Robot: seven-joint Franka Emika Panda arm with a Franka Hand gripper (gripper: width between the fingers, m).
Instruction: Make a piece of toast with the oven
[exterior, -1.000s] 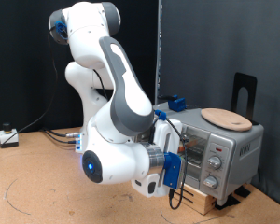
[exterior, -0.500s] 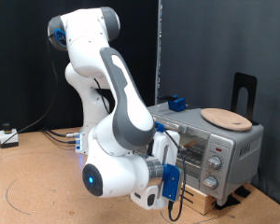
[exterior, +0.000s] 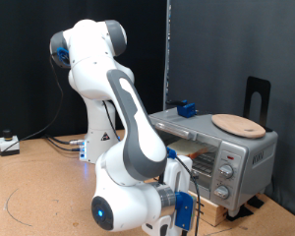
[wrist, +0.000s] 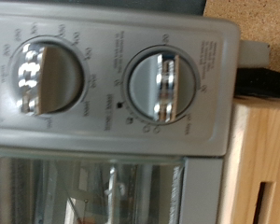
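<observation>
The silver-grey oven (exterior: 226, 157) stands on a wooden slatted base (exterior: 224, 208) at the exterior view's right, its glass door shut. A tan patch (exterior: 190, 147) shows behind the glass; I cannot tell whether it is the piece of toast. My gripper's hand (exterior: 181, 210) hangs low in front of the oven's door, near the exterior view's bottom, and its fingers are hidden. The wrist view shows the oven's knob panel close up, with two round knobs (wrist: 47, 77) (wrist: 163, 86) and part of the glass door (wrist: 84, 191). No fingers show there.
A round light wooden board (exterior: 238, 124) lies on the oven's top. A blue object (exterior: 185, 108) sits on the oven's top, at the back, and a black stand (exterior: 258, 93) rises at the back right. Cables and a small box (exterior: 7, 144) lie on the exterior view's left.
The arm has folded lower, and the hand has dropped almost straight down in front of the oven, towards the exterior view's bottom. The oven and the board have not moved.
</observation>
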